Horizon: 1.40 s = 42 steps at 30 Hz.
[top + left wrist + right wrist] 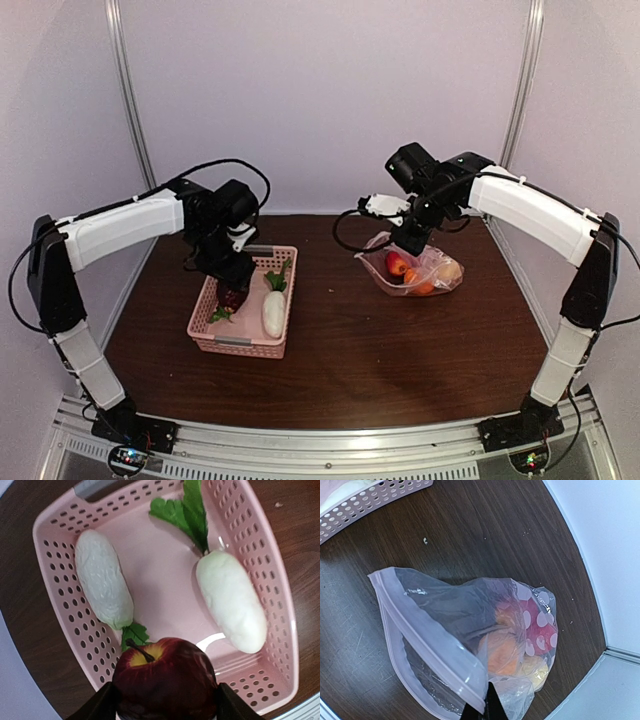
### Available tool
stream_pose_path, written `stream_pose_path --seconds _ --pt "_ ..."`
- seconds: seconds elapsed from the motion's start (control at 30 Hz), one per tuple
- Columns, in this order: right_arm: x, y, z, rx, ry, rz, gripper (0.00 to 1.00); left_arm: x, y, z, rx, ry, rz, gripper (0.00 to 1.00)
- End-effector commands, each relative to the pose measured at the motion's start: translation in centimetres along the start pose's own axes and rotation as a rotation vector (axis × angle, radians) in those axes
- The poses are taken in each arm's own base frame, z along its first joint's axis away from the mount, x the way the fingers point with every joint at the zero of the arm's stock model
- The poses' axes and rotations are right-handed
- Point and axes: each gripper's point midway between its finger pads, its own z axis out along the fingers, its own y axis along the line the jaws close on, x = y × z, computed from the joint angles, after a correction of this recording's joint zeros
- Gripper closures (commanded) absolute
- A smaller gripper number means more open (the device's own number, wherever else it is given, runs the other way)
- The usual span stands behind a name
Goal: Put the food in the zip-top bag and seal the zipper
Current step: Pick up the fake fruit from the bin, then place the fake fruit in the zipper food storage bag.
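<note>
My left gripper (165, 702) is shut on a dark maroon apple (167, 680), held just above the back left of the pink basket (55, 530). Two white radishes with green leaves (102, 585) (230, 602) lie in the basket. In the top view the left gripper (232, 285) is over the basket's back left. My right gripper (487, 707) is shut on the upper lip of the zip-top bag (445, 610), holding its mouth open toward the basket. The zipper strip (422, 627) runs along the mouth; no slider shows. Red (540, 622), orange (502, 652) and yellow (535, 667) pieces lie inside.
The pink basket (240, 345) stands left of centre on the brown table, the bag (425, 275) at the back right. Pale walls close in the back and sides. A metal rail (320, 450) runs along the near edge.
</note>
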Motion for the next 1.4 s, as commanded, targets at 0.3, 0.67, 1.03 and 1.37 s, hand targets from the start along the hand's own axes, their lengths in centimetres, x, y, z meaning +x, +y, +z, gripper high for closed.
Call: stream_pose_path --seconds 0.3,0.67,1.03,1.37 --pt "-1.2 -1.9 -2.5 0.078 -0.059 0.061 1.0 -11.0 -12.1 -13.7 0.744 -0.682 -0.01 0.47" --pt "-4.7 -4.7 -4.2 0.112 -0.205 0.209 1.0 -14.6 -17.5 -15.3 1.055 -0.842 -0.117 0.53" --pt "-6.4 -3.8 -2.6 -0.013 -0.239 0.309 1.0 -15.2 -20.7 -15.0 1.163 -0.841 -0.167 0.55" --pt "-6.7 -4.6 -3.8 0.014 -0.267 0.357 1.0 -16.6 -22.9 -13.4 1.215 -0.8 -0.285 0.63"
